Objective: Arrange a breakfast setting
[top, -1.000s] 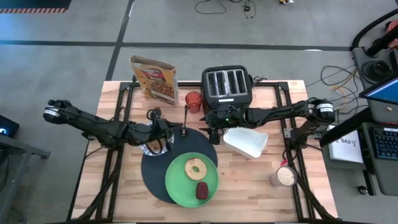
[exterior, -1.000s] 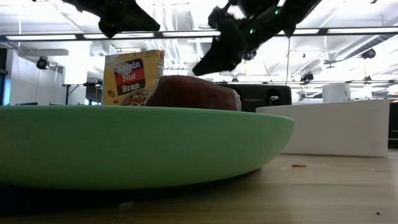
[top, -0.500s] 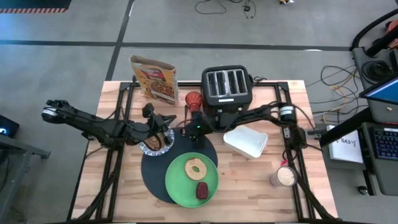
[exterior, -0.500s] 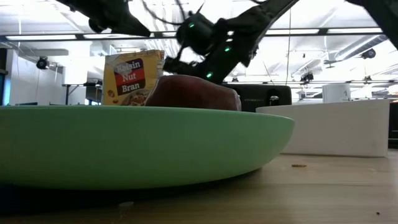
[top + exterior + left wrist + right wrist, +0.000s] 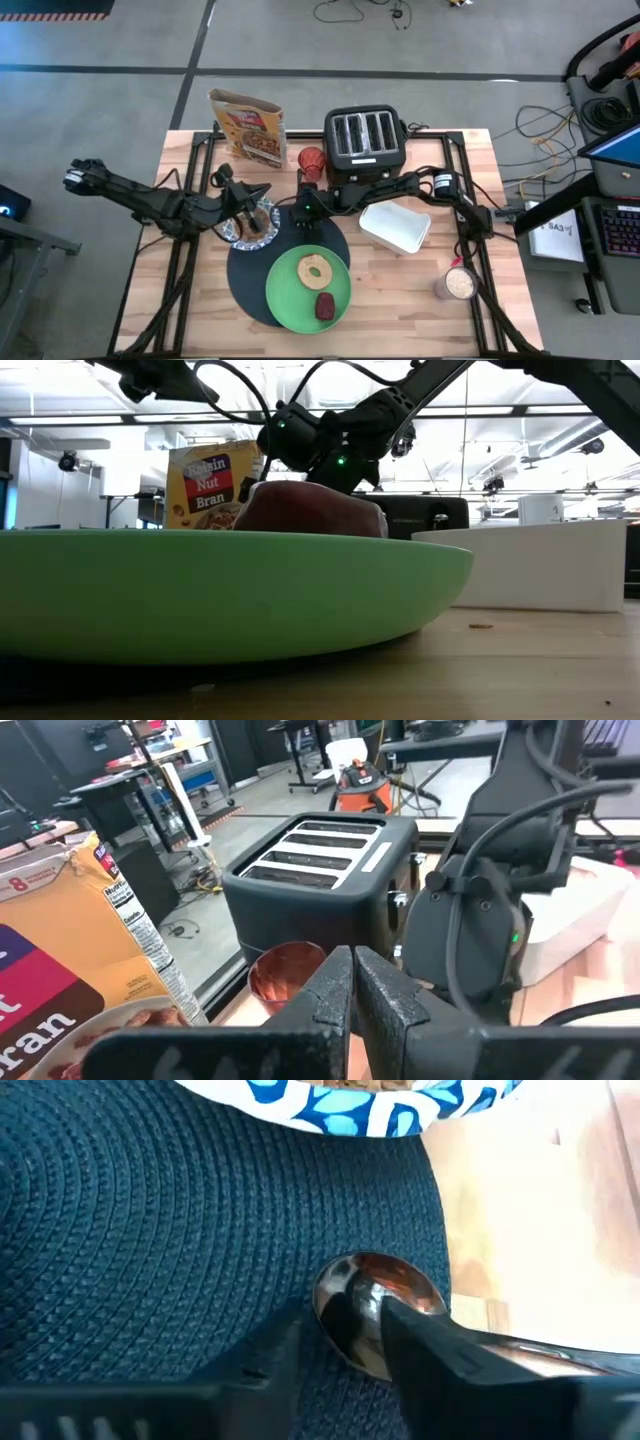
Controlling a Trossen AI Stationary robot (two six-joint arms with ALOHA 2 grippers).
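Note:
The black mat [image 5: 250, 285] carries the lime-green plate [image 5: 290, 300] with the tan bagel [image 5: 316, 269] and the dark-red lump [image 5: 325, 306]. The blue-and-white bowl [image 5: 250, 224] holds cereal and sits on the mat's far left edge. The dark spoon [image 5: 372, 1308] lies with its bowl on the mat's far edge and its handle [image 5: 298, 182] on the wood. My right gripper [image 5: 304, 214] is low over the spoon, open, with one finger on each side of the spoon's bowl [image 5: 342, 1322]. My left gripper [image 5: 352, 982] is shut and empty above the bowl [image 5: 262, 200]. My right gripper comes at the spoon from above with one finger [image 5: 270, 1365] on each side of the spoon's bowl end. The other finger [image 5: 435, 1350] covers the start of the handle. I cannot tell whether either finger touches the spoon, which lies flat.
The black toaster [image 5: 364, 141], a red cup [image 5: 313, 160] and a cereal box [image 5: 246, 126] stand along the far edge. The white tray [image 5: 397, 228] lies right of the mat. A jar [image 5: 458, 284] stands at the near right.
My right gripper has gone toward the table's left edge and come down from beside the white tray to the spoon at the mat's far edge. My left gripper has risen a little above the bowl.

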